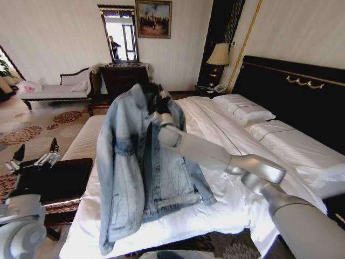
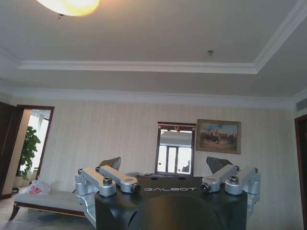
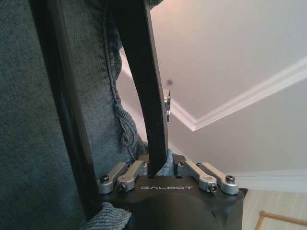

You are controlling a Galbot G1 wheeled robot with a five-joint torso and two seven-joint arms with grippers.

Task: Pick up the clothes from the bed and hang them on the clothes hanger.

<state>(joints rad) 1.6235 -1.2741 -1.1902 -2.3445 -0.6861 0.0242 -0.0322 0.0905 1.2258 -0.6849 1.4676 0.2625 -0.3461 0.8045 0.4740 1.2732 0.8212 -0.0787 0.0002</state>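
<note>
The light-blue denim clothes (image 1: 135, 162) hang in the air over the near end of the bed (image 1: 226, 135), with the hem brushing the white sheet. My right gripper (image 1: 160, 105) is up at the collar. In the right wrist view my right gripper (image 3: 156, 167) is shut on a black bar of the clothes hanger (image 3: 144, 72), with denim (image 3: 29, 120) pressed beside it. My left gripper (image 1: 36, 151) stands low at the left, away from the jacket. The left wrist view shows my left gripper (image 2: 164, 165) open and pointing towards the ceiling.
A dark bench (image 1: 54, 178) stands at the bed's left side, under my left arm. White pillows (image 1: 245, 110) lie against the black headboard (image 1: 291, 91). A lamp (image 1: 218, 56) sits on the far nightstand. A white chaise (image 1: 54, 89) lines the back wall.
</note>
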